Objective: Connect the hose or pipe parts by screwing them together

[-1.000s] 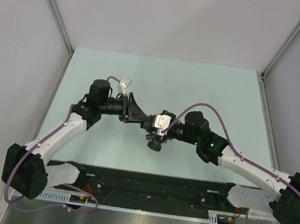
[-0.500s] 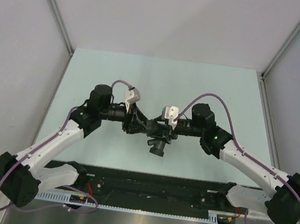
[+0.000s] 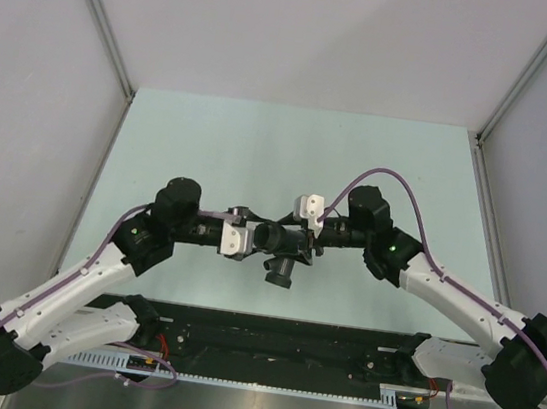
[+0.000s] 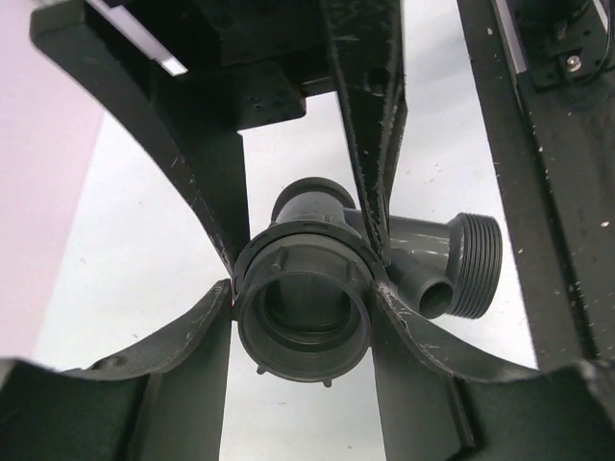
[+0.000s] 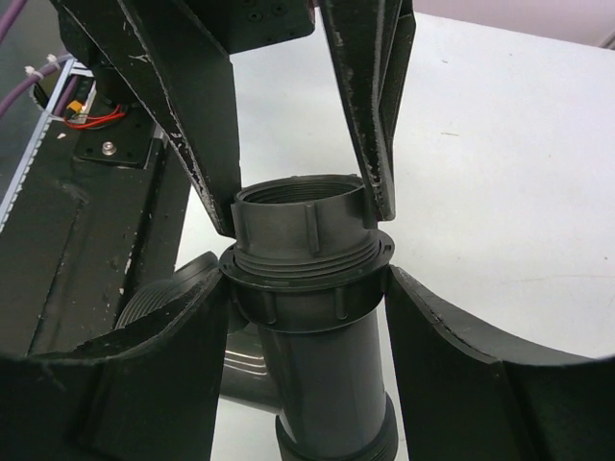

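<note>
Two arms meet over the mid. of the pale green counter [image 3: 261, 142]; L arm [image 3: 93, 272] comes in from the left & R arm [image 3: 453, 294] from the right; their tips are nose to nose. Btwn them are the two dark grey pipe parts, held up in the air in one line, not lying on the counter.

The left jaws pinch the ring part [image 5: 303, 216] from two sides; it is a short fat tube w/ little ribs on the outside & a big round mouth; in the left wrist view that mouth faces the cam.

The right jaws pinch the Y part [image 5: 327, 384] by the wide collar at its end, also from two sides; the two pairs of jaws sit very close, one just past the other; can't tell if they touch.

The ring part sits on the end of the Y part & touches it; a few screw lines show btwn ring part & collar.

The Y part has a side tube w/ a screw end [image 4: 476, 264] & a small spout [image 4: 428, 288] beside it; in the top view the side tube points toward the black rail [image 3: 276, 341] at the near edge.

Thin purple cables [image 3: 406, 197] loop over both arms.
</note>
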